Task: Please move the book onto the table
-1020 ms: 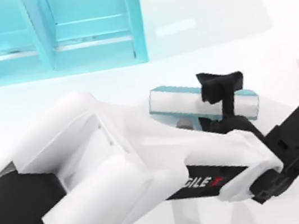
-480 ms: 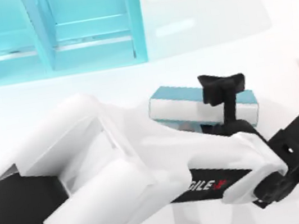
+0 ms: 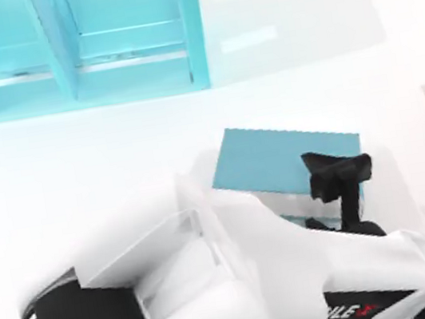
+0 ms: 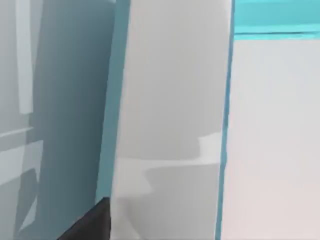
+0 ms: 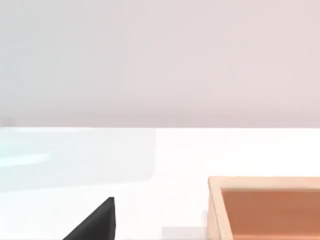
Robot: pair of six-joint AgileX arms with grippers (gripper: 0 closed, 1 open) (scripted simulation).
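**A:** Start from above. Where is the book?

**B:** In the top view the book (image 3: pixel 281 157) lies with its light-blue cover facing up on the glossy white table (image 3: pixel 76 165), a little toward four o'clock from the middle. The cyan shelf (image 3: pixel 70 48) stands well apart from it, up at eleven o'clock.

**A:** And the working arm?

**B:** The left arm (image 3: pixel 240 284) comes in from seven o'clock and reaches across to the book's four-o'clock end. The left gripper (image 3: pixel 339 180) sits there: one black finger (image 3: pixel 336 171) lies across the cover at that end, with the wrist behind it toward five o'clock.

**A:** Is it clamped on the book?

**B:** It looks so from above, one finger over the cover and the rest of the gripper under the edge, so I read it as grasping the book, though the lower finger is hidden.

**A:** What does the left wrist view add?

**B:** The book's white page edges (image 4: pixel 172 115) run down the middle of it, very close, with thin blue cover lines on each side. A black fingertip (image 4: pixel 92 225) shows at the seven o'clock corner, touching the book's blue cover line. A strip of cyan shelf (image 4: pixel 275 17) is at one o'clock.

**A:** The right wrist view?

**B:** White table (image 5: pixel 150 155), a wooden box (image 5: pixel 265 207) at five o'clock, and one black fingertip (image 5: pixel 97 225) of the right gripper at seven o'clock. I cannot tell how far its fingers are apart.
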